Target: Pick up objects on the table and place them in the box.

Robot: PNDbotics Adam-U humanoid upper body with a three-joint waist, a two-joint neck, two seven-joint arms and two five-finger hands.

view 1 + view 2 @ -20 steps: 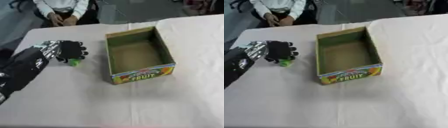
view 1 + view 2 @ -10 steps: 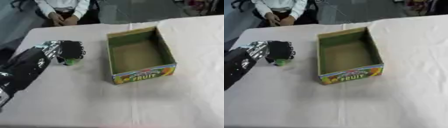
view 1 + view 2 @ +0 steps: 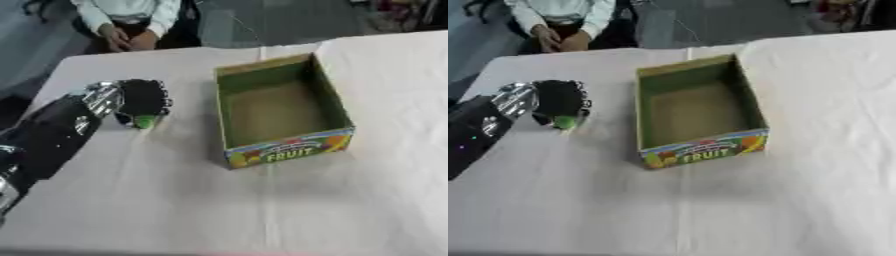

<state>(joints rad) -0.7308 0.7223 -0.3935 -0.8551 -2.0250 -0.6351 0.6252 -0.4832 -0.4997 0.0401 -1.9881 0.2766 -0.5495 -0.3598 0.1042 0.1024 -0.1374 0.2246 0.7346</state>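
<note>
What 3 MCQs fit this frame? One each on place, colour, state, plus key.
1. Where is the small green object relative to the fruit box?
A. inside it
B. on the table to its left
C. to its right

2. What colour is the box's inner wall?
A. green
B. red
C. white

3. What is the left hand doing?
A. resting flat, far from everything
B. curled over the green object
C. inside the box

Key: B, the object lies on the cloth left of the box; A, the walls are green; B, the fingers bend down around it.
</note>
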